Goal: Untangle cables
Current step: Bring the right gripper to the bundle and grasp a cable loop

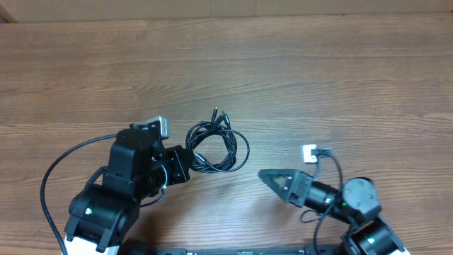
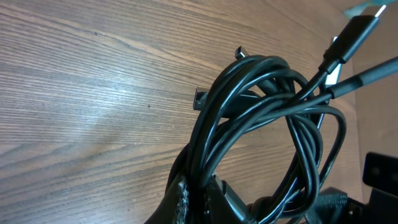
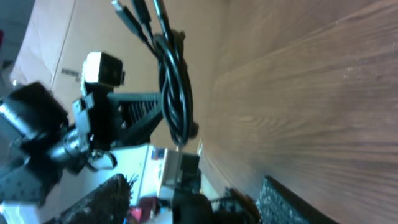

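Where left hand (image 1: pixel 187 163) pinches, cables (image 1: pixel 209 127) loop rightward, seemingly raised.

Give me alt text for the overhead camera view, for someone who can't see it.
The left gripper holds a tangled coil of thin black cables over a wooden table. The right gripper points toward the coil, apart from it.

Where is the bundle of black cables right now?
Overhead, the cables are coiled left of the table centre, one edge pinched by the left gripper.

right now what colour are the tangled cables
Black cables, clearest in the left wrist view.
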Robot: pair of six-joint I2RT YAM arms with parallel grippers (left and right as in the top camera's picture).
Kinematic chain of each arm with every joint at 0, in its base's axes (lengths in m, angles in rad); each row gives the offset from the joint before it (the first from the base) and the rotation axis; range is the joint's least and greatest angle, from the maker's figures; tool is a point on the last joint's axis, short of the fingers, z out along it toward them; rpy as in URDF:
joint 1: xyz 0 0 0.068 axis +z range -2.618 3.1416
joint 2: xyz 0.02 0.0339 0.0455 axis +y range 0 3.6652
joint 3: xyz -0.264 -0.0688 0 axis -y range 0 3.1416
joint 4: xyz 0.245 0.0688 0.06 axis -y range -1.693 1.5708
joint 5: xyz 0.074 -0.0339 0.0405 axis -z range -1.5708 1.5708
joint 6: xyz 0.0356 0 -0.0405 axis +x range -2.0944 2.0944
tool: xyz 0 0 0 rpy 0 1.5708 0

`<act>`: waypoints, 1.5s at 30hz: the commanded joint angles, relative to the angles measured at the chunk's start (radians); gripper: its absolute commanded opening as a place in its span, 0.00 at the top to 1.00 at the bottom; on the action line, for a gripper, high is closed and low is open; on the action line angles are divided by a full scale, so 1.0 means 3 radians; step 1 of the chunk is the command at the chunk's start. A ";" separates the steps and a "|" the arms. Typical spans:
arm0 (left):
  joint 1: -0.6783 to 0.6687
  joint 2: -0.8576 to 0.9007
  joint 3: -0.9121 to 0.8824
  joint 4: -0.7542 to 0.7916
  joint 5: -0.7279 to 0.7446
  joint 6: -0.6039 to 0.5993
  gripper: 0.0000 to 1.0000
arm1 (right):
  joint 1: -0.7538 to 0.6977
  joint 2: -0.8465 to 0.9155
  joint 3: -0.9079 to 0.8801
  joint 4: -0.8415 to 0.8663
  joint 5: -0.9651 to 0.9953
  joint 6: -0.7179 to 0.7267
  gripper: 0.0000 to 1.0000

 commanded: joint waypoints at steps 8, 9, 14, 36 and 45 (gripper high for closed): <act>-0.0167 -0.0038 0.0004 0.0005 0.0098 0.0210 0.96 | 0.0693 0.1328 0.0052 0.1452 0.1143 0.0299 0.71; -0.0198 -0.0038 0.0004 0.0003 0.0097 0.0224 0.96 | 0.0693 0.1432 0.0052 0.1653 0.1095 0.0299 0.78; -0.0220 -0.0048 0.0008 0.0008 -0.0439 0.0441 0.96 | 0.0693 0.1663 0.0052 0.1498 0.0876 0.0295 0.96; -0.0225 0.0319 0.0008 -0.0181 -0.0429 0.1102 0.96 | 0.0371 0.1245 0.0058 0.0633 0.0612 -0.0708 0.00; -0.0225 0.0632 0.0008 -0.0160 -0.0422 -0.1588 0.96 | 0.0207 0.0746 0.0058 0.0423 -0.0130 0.0464 0.00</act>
